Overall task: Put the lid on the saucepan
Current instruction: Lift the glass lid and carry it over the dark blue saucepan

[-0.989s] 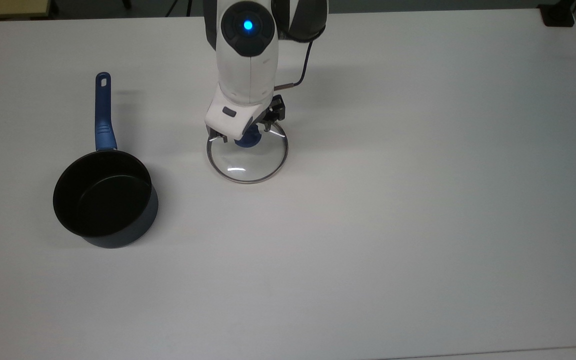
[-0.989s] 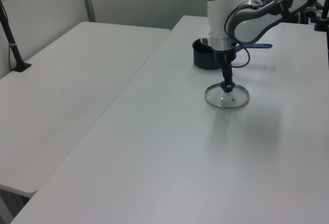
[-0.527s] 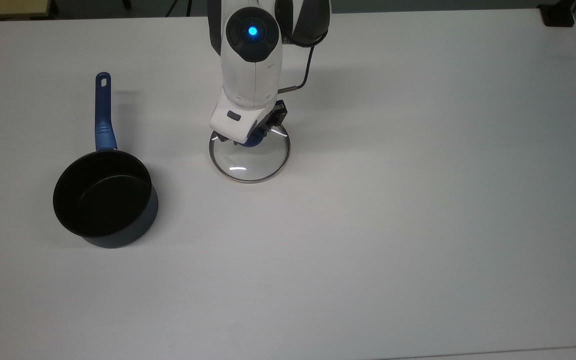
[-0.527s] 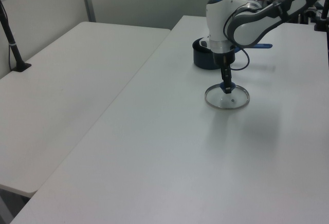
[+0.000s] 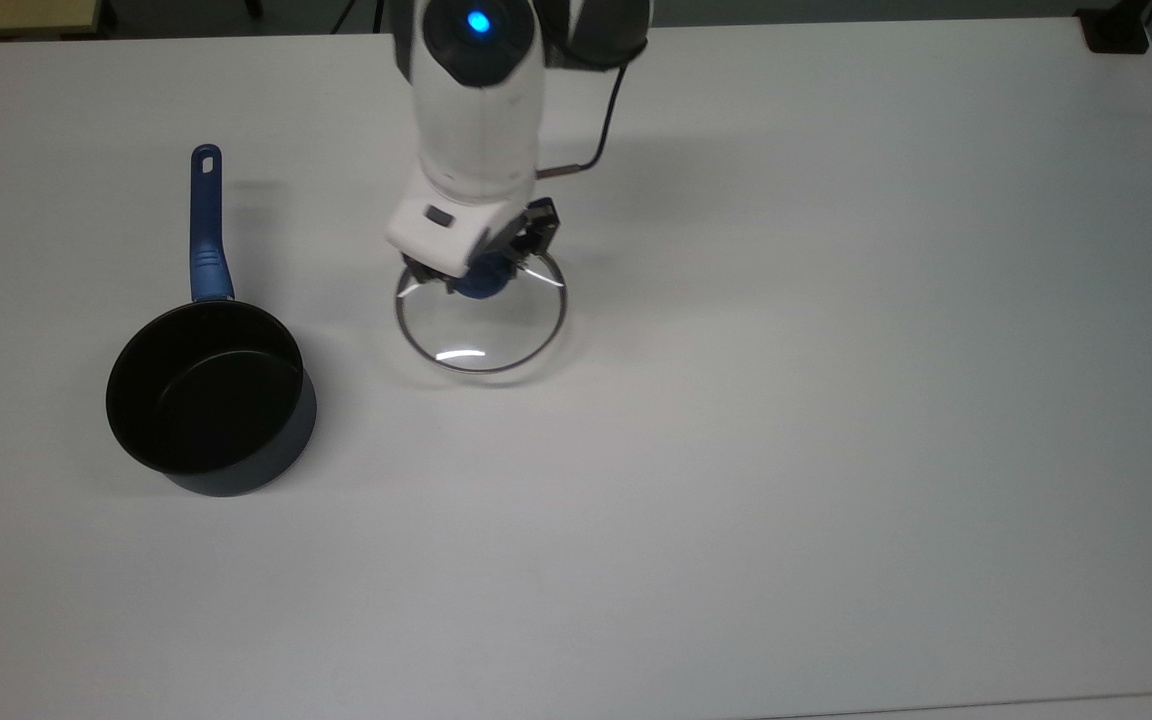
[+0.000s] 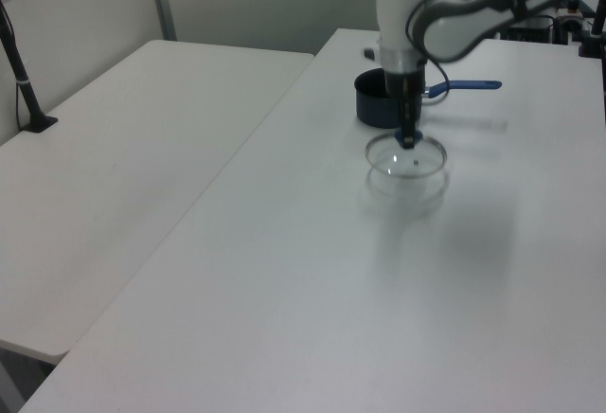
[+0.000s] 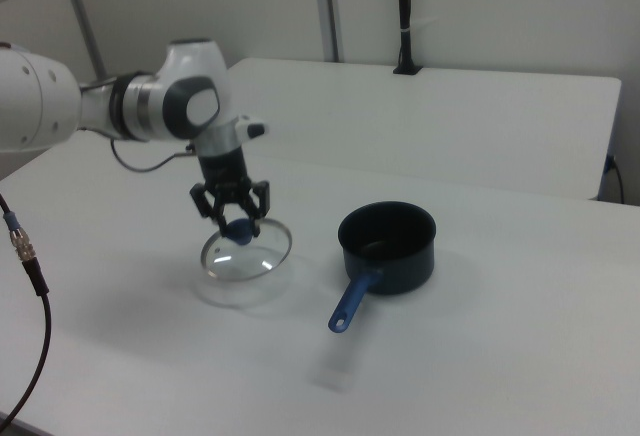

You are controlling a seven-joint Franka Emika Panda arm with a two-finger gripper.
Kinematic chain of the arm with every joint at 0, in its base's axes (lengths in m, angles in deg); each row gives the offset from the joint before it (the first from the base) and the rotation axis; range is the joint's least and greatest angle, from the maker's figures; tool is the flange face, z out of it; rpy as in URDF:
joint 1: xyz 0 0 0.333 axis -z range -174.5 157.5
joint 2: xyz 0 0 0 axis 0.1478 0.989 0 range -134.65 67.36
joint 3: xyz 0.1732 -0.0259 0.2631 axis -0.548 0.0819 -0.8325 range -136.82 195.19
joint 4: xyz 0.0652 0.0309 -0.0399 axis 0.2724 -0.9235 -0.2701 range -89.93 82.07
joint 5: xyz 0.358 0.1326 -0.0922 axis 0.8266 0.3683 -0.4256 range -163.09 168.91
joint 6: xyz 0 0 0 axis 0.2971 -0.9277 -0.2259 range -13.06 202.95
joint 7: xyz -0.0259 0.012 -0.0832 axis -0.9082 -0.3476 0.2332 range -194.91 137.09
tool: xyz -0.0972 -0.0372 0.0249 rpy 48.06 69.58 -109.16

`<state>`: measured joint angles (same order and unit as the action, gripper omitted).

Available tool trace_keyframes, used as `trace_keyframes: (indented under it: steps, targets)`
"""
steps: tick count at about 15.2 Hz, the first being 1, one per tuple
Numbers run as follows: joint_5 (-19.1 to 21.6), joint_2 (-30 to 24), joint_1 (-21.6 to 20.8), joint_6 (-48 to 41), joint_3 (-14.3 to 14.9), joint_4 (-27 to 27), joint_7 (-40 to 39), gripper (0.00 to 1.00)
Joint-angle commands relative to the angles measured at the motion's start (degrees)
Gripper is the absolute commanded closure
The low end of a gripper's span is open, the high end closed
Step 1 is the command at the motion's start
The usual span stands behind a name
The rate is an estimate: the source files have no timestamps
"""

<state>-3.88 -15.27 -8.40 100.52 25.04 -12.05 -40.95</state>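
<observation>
Glass, the round metal-rimmed lid (image 7: 247, 252) hangs above the table, fingers (image 7: 235, 222) pinching its blue knob.

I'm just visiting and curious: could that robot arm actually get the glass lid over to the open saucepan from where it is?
Probably yes. The gripper is shut on the lid by its blue knob, lifted off the table. Nothing lies between it and the saucepan, whose open top faces up.

The lid (image 5: 481, 335) is clear glass, glossy with a bright glint, ringed by thin shiny metal. The saucepan (image 5: 208, 395) looks matt black inside, its handle smooth blue plastic. The surface (image 5: 836, 400) is smooth matt white. The arm's shell (image 5: 476, 130) is glossy white plastic.
</observation>
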Motion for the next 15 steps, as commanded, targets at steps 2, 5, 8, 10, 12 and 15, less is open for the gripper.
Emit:
trace_keyframes:
  steps: [2, 5, 8, 10, 12, 15]
  targets:
    - [0.2, -0.89, 3.85, -6.4, 0.46, 8.82, -0.26, 0.55]
    - [-0.06, -0.8, 7.7, -6.32, 0.54, 13.12, -0.79, 0.54]
    - [0.03, -0.8, 10.44, -6.14, 1.51, 15.33, -4.03, 0.54]
    - [0.03, -0.45, 13.07, -5.62, 1.69, 15.6, -6.58, 0.54]
    - [0.03, 1.12, 14.92, -3.96, 1.69, 15.6, -8.7, 0.54]
    - [0.03, 3.15, 15.28, -0.87, 1.86, 15.6, -8.44, 0.54]
